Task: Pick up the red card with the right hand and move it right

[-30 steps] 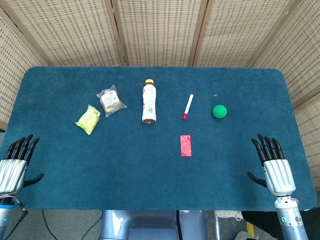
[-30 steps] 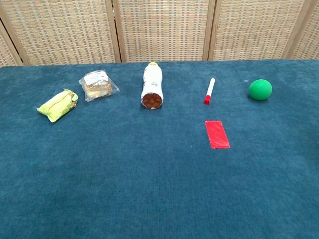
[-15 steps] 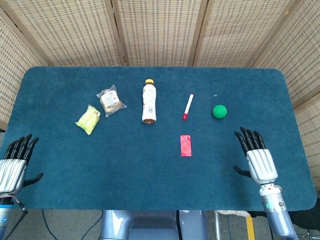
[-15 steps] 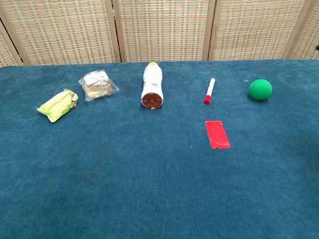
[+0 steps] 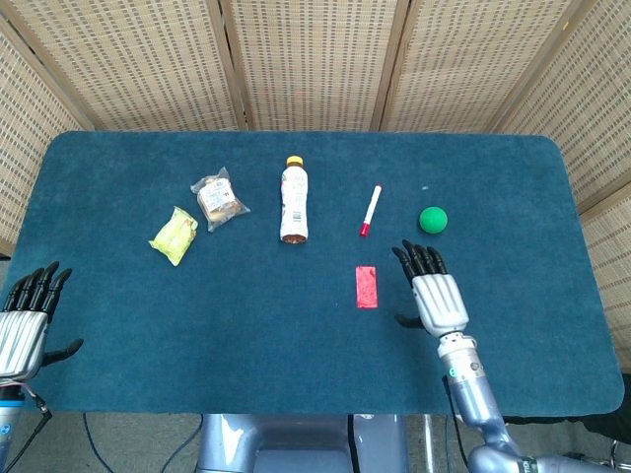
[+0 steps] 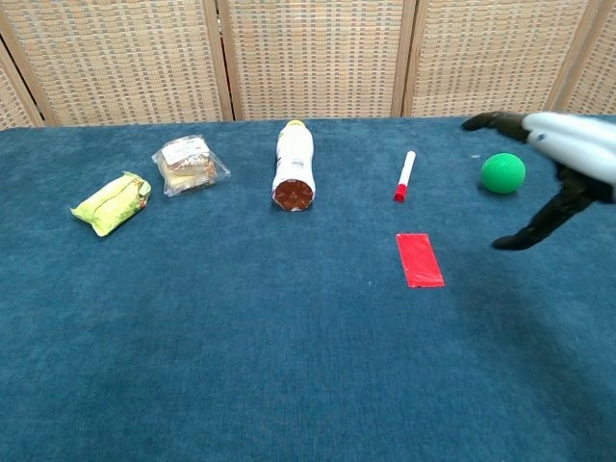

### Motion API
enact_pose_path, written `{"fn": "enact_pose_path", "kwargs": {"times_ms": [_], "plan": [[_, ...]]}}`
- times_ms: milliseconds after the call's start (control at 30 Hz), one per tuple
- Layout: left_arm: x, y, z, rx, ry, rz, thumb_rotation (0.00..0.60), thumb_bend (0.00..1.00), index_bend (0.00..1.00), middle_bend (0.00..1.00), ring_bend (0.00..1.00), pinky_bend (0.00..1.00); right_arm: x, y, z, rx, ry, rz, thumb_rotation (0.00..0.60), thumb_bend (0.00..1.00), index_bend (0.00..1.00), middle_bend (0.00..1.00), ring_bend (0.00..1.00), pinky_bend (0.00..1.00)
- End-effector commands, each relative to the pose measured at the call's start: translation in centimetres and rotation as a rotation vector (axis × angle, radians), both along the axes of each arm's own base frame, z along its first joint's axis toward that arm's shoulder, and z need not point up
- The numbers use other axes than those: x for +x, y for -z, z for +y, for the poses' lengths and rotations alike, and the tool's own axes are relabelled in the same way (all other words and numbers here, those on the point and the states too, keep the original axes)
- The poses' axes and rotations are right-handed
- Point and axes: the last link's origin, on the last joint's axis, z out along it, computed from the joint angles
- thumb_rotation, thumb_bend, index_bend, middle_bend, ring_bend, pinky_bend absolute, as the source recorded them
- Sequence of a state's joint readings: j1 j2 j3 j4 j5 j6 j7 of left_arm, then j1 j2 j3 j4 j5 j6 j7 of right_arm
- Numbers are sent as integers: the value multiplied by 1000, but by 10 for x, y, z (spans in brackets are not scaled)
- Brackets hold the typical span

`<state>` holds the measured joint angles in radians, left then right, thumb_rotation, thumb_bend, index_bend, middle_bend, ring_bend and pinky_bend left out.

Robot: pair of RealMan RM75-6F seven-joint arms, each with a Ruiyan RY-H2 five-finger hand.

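Your right hand (image 5: 437,296) is spread wide with nothing in it, fingers (image 5: 418,259) stretched flat and pointing toward the far edge of the table (image 5: 118,325), thumb (image 5: 406,320) stuck out toward the left. In the chest view that hand (image 6: 568,154) comes in from the right edge, above the cloth, with the thumb hanging down below the palm.

The red card (image 5: 367,286) lies flat on the blue cloth just to the left of your right hand's thumb, apart from it and not touched. It is a thin, plain rectangle, bright red with a slight sheen, its long sides running away from you; in the chest view the red card (image 6: 420,259) sits a little askew, the near end leaning rightward.

Beyond your fingertips, slightly to their right, sits a green ball (image 5: 433,219). Beyond the card lies a white marker with a red cap (image 5: 371,210), cap end toward you.

Your left hand (image 5: 24,325) rests at the near left corner, fingers extended and slightly apart, holding nothing, well apart from the card.
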<state>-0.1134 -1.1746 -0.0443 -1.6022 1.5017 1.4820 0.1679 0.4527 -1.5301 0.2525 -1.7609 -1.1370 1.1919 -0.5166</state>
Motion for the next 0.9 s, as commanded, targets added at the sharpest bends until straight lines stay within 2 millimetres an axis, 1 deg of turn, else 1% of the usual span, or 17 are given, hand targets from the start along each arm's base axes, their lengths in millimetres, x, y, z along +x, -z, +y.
{"fn": "enact_pose_path", "kwargs": {"times_ms": [33, 267, 333, 400, 433, 500, 733, 900], "plan": [[0, 0, 0, -1, -2, 0, 600, 79, 0, 0, 0, 67, 6, 16, -5, 21, 8, 9, 600, 200, 0, 0, 0, 0], [-1, 1, 1, -8, -4, -5, 600, 78, 0, 0, 0, 67, 15, 40, -11, 44, 26, -5, 600, 205, 0, 0, 0, 0], [-1, 0, 1, -6, -3, -7, 600, 78, 0, 0, 0, 67, 18, 46, -13, 44, 28, -8, 600, 236, 0, 0, 0, 0], [-1, -1, 1, -3, -5, -12, 600, 78, 0, 0, 0, 67, 20, 54, -15, 49, 27, -11, 600, 298, 0, 0, 0, 0], [-2, -1, 2, -2, -6, -13, 600, 78, 0, 0, 0, 67, 20, 57, -15, 49, 27, -11, 600, 313, 0, 0, 0, 0], [-2, -2, 2, -1, -8, -15, 600, 78, 0, 0, 0, 67, 19, 61, -16, 50, 27, -7, 600, 329, 0, 0, 0, 0], [-4, -2, 3, -3, -17, -15, 600, 78, 0, 0, 0, 67, 12, 76, -20, 75, 52, 1, 600, 329, 0, 0, 0, 0], [-5, -1, 4, -5, -21, -12, 600, 78, 0, 0, 0, 66, 8, 83, -23, 82, 60, 6, 600, 328, 0, 0, 0, 0]]}}
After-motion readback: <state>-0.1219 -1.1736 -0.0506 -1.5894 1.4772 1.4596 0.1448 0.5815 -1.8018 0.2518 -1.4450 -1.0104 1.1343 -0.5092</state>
